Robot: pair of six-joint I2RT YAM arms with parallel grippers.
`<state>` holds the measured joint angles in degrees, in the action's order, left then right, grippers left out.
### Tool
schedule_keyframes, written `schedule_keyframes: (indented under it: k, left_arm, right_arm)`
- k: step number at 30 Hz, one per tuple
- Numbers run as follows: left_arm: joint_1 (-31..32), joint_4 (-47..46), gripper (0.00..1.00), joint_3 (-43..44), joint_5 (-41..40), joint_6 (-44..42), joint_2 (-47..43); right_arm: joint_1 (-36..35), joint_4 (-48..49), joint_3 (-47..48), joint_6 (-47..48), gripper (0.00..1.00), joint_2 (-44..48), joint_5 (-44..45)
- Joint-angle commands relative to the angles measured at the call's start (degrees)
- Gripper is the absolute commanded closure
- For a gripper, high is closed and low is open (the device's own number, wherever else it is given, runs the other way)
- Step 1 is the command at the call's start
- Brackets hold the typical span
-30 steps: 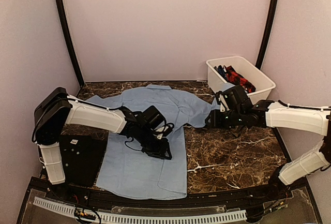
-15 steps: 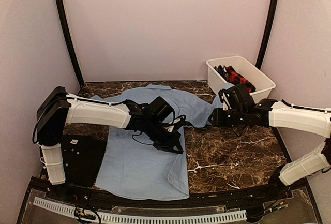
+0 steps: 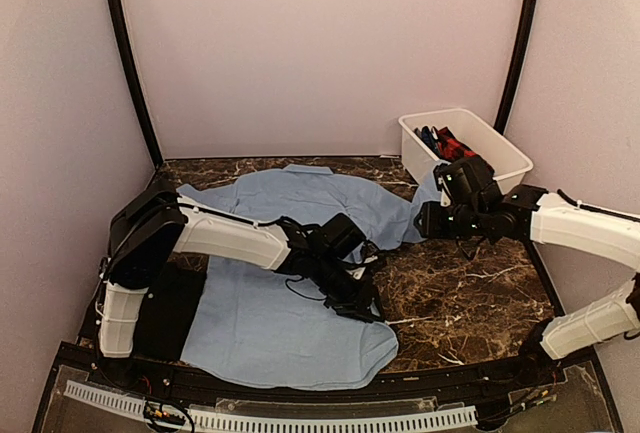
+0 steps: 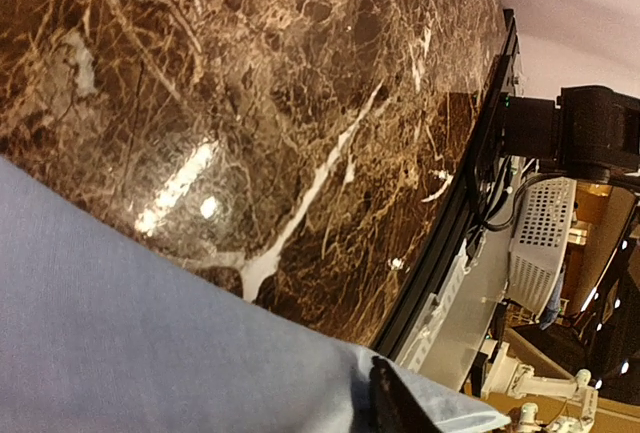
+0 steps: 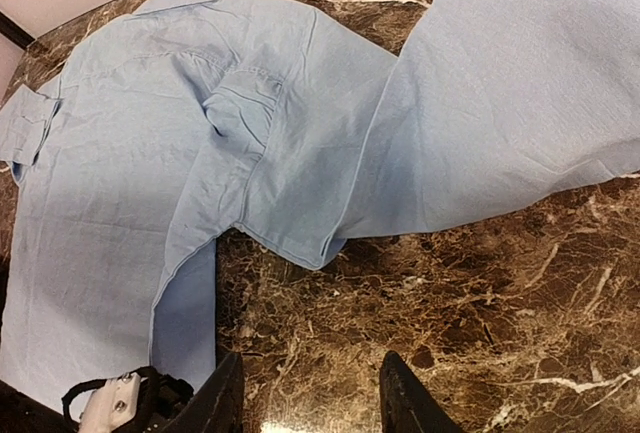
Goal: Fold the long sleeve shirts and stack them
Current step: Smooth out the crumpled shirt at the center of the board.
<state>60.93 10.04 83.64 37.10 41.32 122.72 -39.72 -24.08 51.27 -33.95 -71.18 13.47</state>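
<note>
L gripper [image 3: 368, 308] sits low on R edge of light-blue shirt [image 3: 280, 253], which is spread mid-table. Only one fingertip [image 4: 385, 408] shows, on cloth, so can't tell grip. Since 0.5 s ago it slid R and the hem corner went w/ it. R gripper [image 5: 310, 408] is part open, empty, over marble table [image 3: 460, 293] beside sleeve. White bin [image 3: 510, 163] w/ red-black checked shirt [image 3: 462, 146] far R; folded black shirt [image 3: 170, 313] near L.

The left gripper [image 3: 366, 309] has its jaws cropped by the wrist view's edge.
</note>
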Motion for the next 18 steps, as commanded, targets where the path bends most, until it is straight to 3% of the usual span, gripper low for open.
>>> schedule_keyframes:
  k: [1, 5, 8, 12, 18]
  left_arm:
    - [0.0, -2.8, 0.59, 3.1, 2.1, 1.4, -0.9]
    - [0.0, -3.0, 0.44, 4.7, 2.7, 0.8, -2.2]
    - [0.0, -3.7, 0.37, 4.9, 2.7, 0.5, -3.8]
    - [-0.4, -4.5, 0.35, 4.0, 0.7, 0.6, -7.1]
    - [-1.8, -6.8, 0.35, 0.8, -1.6, 1.1, -11.7]
  right_arm:
    - [-0.4, -1.3, 1.4, -0.4, 0.57, 1.8, 3.1]
    - [-0.4, -2.1, 1.2, -1.0, 0.53, 2.6, 4.8]
    - [-0.4, -2.6, 1.1, -1.6, 0.44, 3.0, 6.3]
    - [-0.2, -3.7, 1.6, -2.8, 0.31, 3.6, 9.9]
    - [4.4, -3.1, 2.3, -3.2, 0.24, 5.9, 11.0]
